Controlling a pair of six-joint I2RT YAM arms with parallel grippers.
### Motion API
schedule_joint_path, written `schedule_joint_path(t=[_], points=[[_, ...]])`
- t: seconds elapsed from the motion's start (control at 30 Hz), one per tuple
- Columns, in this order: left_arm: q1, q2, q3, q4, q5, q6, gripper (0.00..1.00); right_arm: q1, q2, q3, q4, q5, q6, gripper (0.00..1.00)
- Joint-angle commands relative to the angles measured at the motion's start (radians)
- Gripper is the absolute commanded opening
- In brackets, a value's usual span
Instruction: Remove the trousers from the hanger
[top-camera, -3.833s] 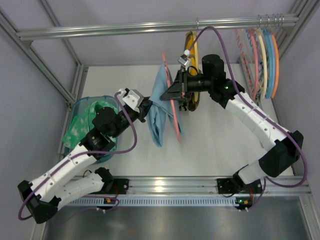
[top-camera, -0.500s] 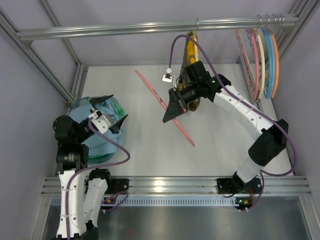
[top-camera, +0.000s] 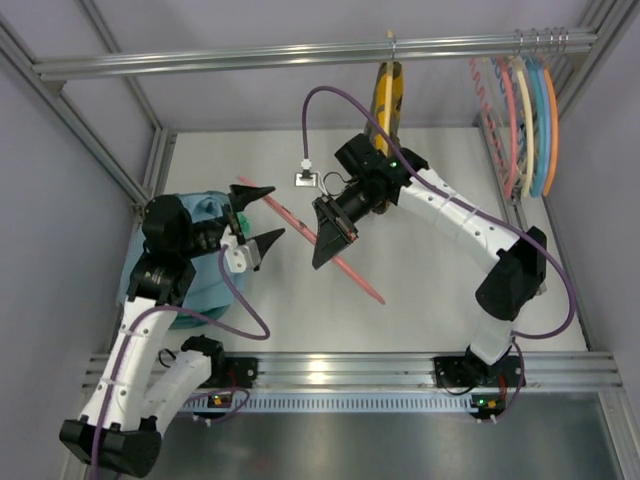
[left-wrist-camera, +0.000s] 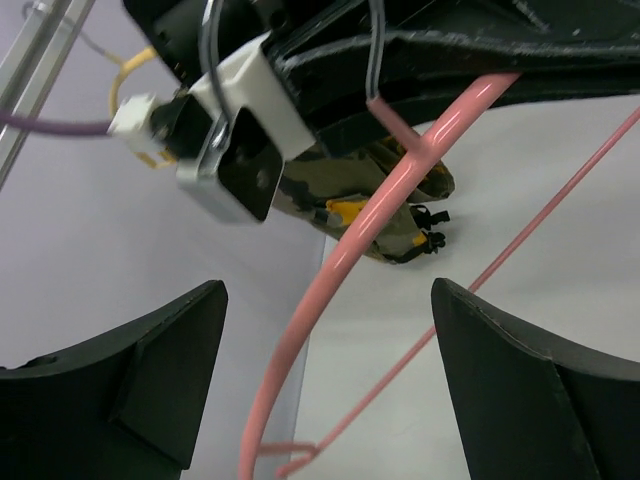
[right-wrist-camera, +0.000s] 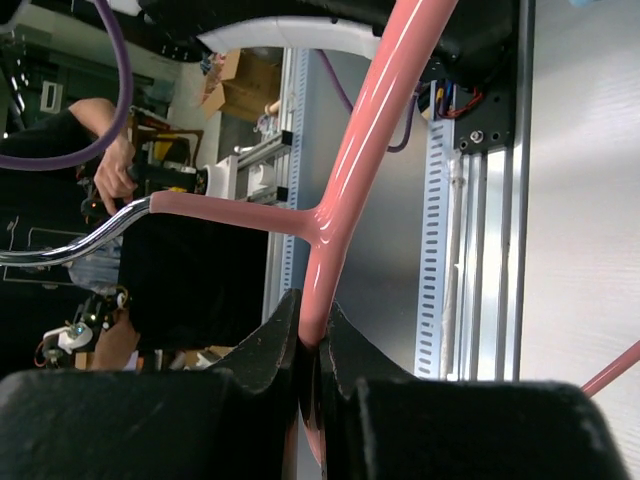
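Gripping the bare hanger (top-camera: 350, 272) tight in right pincer (right-wrist-camera: 310, 335), straddling its rod with wide-spread left pincer (top-camera: 279, 211), with trousers (top-camera: 200, 208) heaped behind.

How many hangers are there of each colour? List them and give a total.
salmon-pink hanger, held in the right gripper: 1
yellow hanger: 1
pink hanger: 1
cream hanger: 1
blue hanger: 1
orange hanger: 1
red-and-white striped hanger: 1
Total: 7
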Motion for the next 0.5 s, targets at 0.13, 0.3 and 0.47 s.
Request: schedule_joint_path(t=[0.13,0.3,0.47], points=[[-0.232,0.041,-0.006,0.015,-0.135,0.231,0.77,0.051,-0.036,0.042,0.033,-0.032,0.0,0.0],[-0.305,0.061,0.0,0.015,-0.178,0.247,0.54,0.066,-0.05,0.03,0.04,-0.009,0.008,0.0],[-0.313,0.049,-0.006,0.015,-0.218,0.221,0.2,0.064,-0.073,0.046,0.062,0.083,0.038,0.0]])
